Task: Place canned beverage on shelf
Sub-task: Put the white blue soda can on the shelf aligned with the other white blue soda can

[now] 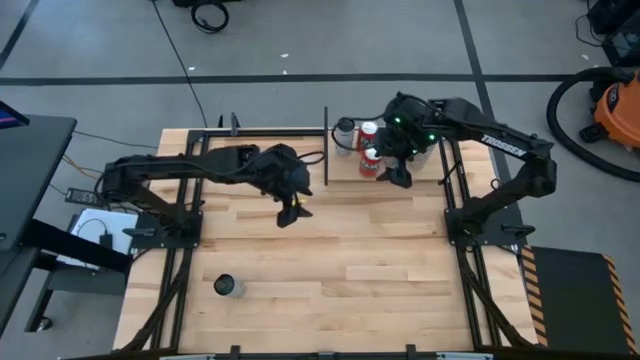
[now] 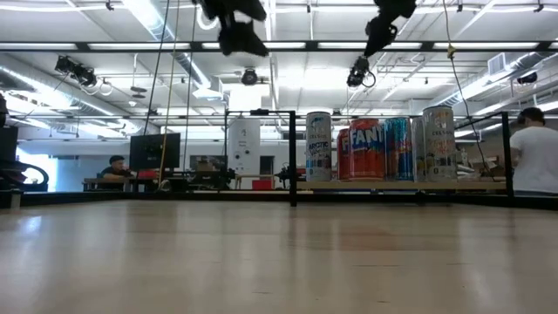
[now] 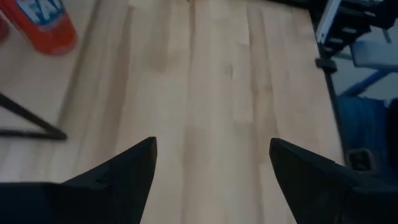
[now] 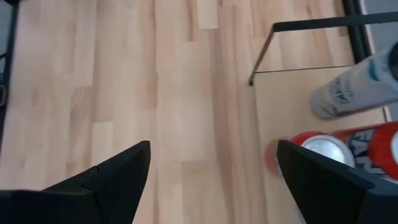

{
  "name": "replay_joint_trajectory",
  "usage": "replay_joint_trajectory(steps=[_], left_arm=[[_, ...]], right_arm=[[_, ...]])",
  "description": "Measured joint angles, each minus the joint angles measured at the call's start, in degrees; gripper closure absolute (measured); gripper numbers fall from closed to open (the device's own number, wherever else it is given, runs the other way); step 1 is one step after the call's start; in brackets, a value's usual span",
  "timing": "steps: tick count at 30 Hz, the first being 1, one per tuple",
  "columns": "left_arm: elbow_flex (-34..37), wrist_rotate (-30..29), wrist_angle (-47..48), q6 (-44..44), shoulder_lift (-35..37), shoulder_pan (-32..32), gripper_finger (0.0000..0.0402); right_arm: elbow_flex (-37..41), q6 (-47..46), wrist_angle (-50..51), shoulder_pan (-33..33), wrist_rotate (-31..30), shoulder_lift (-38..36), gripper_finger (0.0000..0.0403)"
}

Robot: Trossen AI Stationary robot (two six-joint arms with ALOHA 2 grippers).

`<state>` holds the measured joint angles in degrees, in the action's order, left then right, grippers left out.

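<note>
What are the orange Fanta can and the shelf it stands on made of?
The orange can looks like thin metal, probably aluminium: glossy printed sides and a silvery top with a pull tab in the right wrist view. The shelf looks like a pale, smooth wooden panel, lighter than the planked table, edged with thin black rods that seem to be metal.

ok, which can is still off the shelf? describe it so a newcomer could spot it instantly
Start at the planked table seen from above: the shelf with its cluster of cans sits along the far edge, under the right gripper. The lone can stands near the opposite, near-left corner, on bare wood, dark-topped, with nothing beside it.
</note>
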<state>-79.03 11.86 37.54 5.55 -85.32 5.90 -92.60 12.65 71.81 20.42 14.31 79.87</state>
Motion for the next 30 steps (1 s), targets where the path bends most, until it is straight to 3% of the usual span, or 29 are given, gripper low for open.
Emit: replay_joint_trajectory(steps=[7, 11, 23, 30], left_arm=[[-7.5, -1.3, 16.7, 10.5, 0.1, -3.3, 0.0088], [-8.2, -1.7, 22.6, 17.9, 0.0, -6.0, 0.0088], [-8.3, -5.0, 30.6, 34.0, 0.0, -17.9, 0.0088], [-8.3, -10.4, 34.3, 52.6, 0.0, -25.4, 0.0088]], right_arm=[[0.0, -4.9, 1.9, -4.1, -4.9, -3.3, 0.0045], [0.0, -8.2, 2.5, -6.4, -5.3, -4.8, 0.0045], [0.0, -17.1, 3.0, -14.0, -9.4, -6.9, 0.0045], [3.9, -21.7, 0.6, -18.2, -13.7, -6.9, 0.0045]])
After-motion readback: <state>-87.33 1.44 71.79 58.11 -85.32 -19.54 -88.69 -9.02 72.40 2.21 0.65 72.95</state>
